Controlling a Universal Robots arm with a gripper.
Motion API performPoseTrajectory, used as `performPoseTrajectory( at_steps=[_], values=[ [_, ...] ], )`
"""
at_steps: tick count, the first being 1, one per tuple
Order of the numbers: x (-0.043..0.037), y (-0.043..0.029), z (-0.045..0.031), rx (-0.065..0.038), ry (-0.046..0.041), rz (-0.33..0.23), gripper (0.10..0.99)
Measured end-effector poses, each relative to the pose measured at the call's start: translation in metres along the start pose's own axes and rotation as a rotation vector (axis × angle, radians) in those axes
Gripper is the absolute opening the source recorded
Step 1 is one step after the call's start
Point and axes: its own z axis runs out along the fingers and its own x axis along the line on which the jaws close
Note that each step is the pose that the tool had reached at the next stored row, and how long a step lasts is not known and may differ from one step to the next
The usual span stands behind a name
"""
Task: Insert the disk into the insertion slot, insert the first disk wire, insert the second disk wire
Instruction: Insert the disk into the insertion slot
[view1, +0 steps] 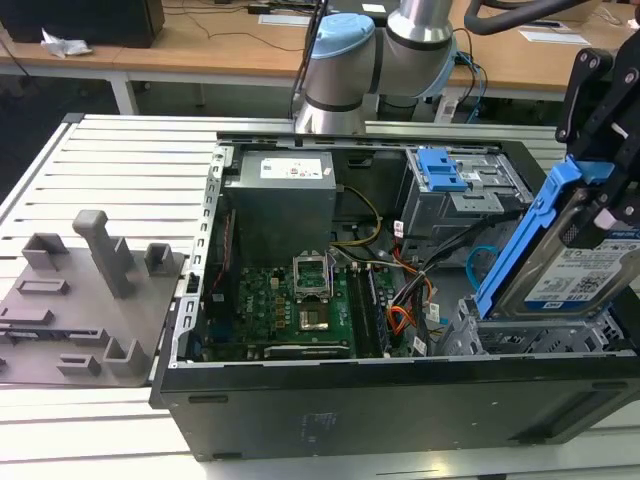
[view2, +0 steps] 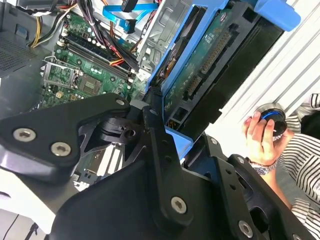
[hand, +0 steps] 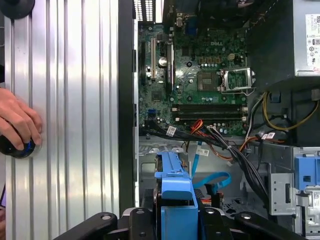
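One computer case (view1: 350, 410), open, lying on the slatted bench (view1: 120, 160); it contains one motherboard (view1: 290, 300), one power supply (view1: 280, 200), one taller grey bay (view1: 450, 195) with a blue latch, one orange, red and black wire bundle (view1: 402, 320), and one second disk wire (view1: 478, 262), light blue, looped between that bay and the disk. One insertion slot (view1: 462, 335), a low perforated silver cage in the case's corner at the exterior view's right. One disk (view1: 570, 265), silver in a blue caddy, label showing, steeply tilted: lower end down at the slot's mouth, upper end leaning toward the exterior view's right, not lying flat in the cage. One hand (hand: 176, 221), black, pinching the disk by the caddy's two sides at its raised end. One grey fixture plate (view1: 80, 300) with several upright blocks, on the bench at the exterior view's left. One person's fingers (hand: 22, 122) resting on one round black knob (view2: 272, 116) on the bench outside the case
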Motion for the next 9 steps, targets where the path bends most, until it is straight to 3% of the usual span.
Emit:
performPoseTrajectory(
  at_steps=[9],
  values=[
    [-0.0008, -0.0005, 0.0125, 0.000, -0.0004, 0.000, 0.365]
  ],
)
